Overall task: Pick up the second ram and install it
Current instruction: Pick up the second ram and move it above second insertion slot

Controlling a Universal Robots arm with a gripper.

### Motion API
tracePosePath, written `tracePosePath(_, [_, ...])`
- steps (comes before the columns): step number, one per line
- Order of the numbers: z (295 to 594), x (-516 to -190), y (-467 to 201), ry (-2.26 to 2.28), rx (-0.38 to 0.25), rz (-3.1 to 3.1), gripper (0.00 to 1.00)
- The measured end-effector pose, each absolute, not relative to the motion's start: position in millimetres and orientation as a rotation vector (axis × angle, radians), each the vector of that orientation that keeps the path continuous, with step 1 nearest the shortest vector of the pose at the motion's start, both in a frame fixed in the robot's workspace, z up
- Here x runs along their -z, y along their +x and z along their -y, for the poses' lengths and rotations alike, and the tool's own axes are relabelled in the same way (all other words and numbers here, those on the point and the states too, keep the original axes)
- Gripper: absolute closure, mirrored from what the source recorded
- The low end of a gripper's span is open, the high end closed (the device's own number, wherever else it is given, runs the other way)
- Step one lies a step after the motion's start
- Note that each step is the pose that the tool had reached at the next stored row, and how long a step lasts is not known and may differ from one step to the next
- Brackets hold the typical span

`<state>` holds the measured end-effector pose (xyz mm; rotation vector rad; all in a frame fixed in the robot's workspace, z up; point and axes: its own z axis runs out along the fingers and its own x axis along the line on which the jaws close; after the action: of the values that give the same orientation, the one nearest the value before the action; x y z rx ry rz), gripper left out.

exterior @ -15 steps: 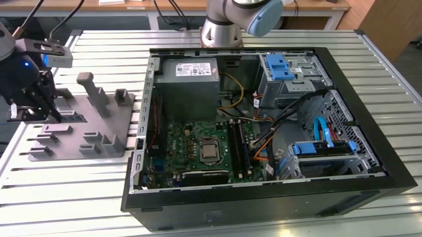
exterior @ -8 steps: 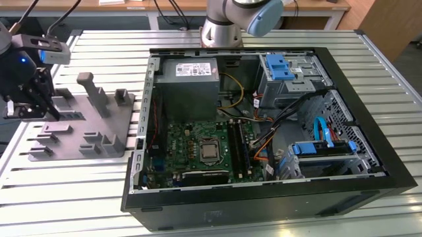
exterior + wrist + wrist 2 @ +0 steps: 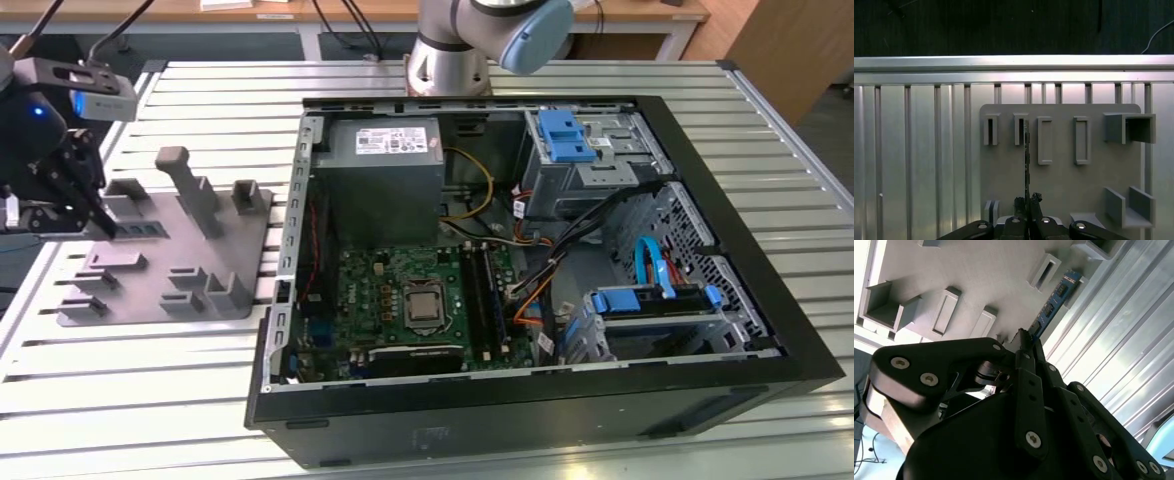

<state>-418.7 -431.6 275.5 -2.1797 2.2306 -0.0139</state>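
The second ram [image 3: 1054, 300] is a thin blue board with dark chips, and my gripper [image 3: 1024, 337] is shut on one end of it. In the first wrist view the ram [image 3: 1026, 150] is a dark edge-on sliver running out from my gripper [image 3: 1027, 200] over the grey holder plate [image 3: 1064, 185], its far end beside an upright slot block [image 3: 1019, 129]. In the exterior view my gripper [image 3: 83, 205] hangs at the left, over the plate's [image 3: 200, 250] left end. I cannot tell whether the ram's far end still touches the plate.
An open black computer case [image 3: 694, 390] lies at the exterior view's right, with a green motherboard [image 3: 400, 300] and long black memory slots [image 3: 478, 290] inside. Upright grey blocks [image 3: 187, 185] stand on the plate. Everything rests on a ribbed metal table [image 3: 134, 400].
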Motion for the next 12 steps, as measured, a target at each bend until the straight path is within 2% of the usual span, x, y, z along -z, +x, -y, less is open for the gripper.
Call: tracePosePath(12, [431.6, -292.8, -418.7, -2.180, 0.014, -2.231, 0.86])
